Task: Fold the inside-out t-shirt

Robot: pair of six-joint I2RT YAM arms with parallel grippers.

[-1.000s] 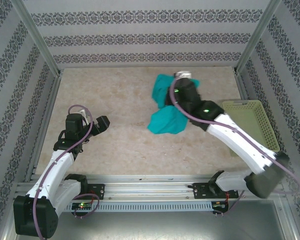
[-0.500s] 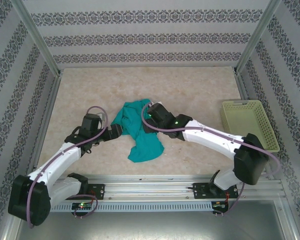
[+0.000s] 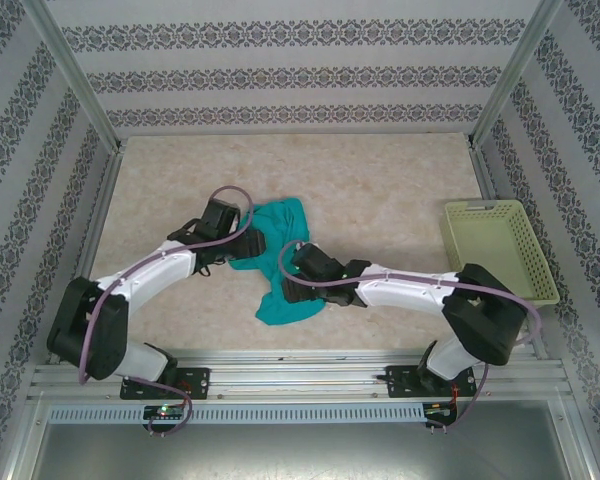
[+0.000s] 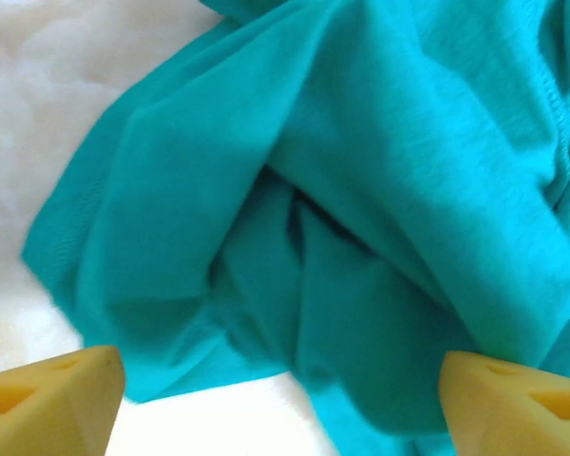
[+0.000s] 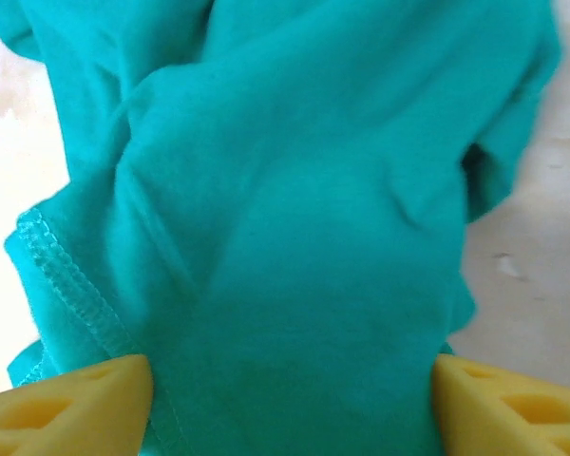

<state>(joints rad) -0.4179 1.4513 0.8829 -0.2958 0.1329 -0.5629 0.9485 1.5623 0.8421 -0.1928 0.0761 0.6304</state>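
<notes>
One teal t-shirt (image 3: 278, 228), one pale green basket (image 3: 500, 250), two arms and two hands are on a beige table (image 3: 380, 170).

The t-shirt lies crumpled in a loose heap near the middle of the table, a little left of centre and toward the near edge. It is bunched into folds, not spread flat. The basket sits at the right edge of the table, well apart from the t-shirt.

From above, the left hand (image 3: 242, 250) is at the left edge of the heap. The right hand (image 3: 298, 275) reaches in from the right, over the lower part of the heap. The two hands are near each other, with cloth between them.

In the left wrist view, the left hand's two yellow fingertips (image 4: 47, 404) stand wide apart and grip nothing. The rumpled cloth lies just ahead of them and runs down between them.

In the right wrist view, the right hand's yellow fingertips (image 5: 71, 404) are also spread wide. Cloth with a stitched hem fills the space between them, unpinched. Whether the tips touch the cloth cannot be told.
</notes>
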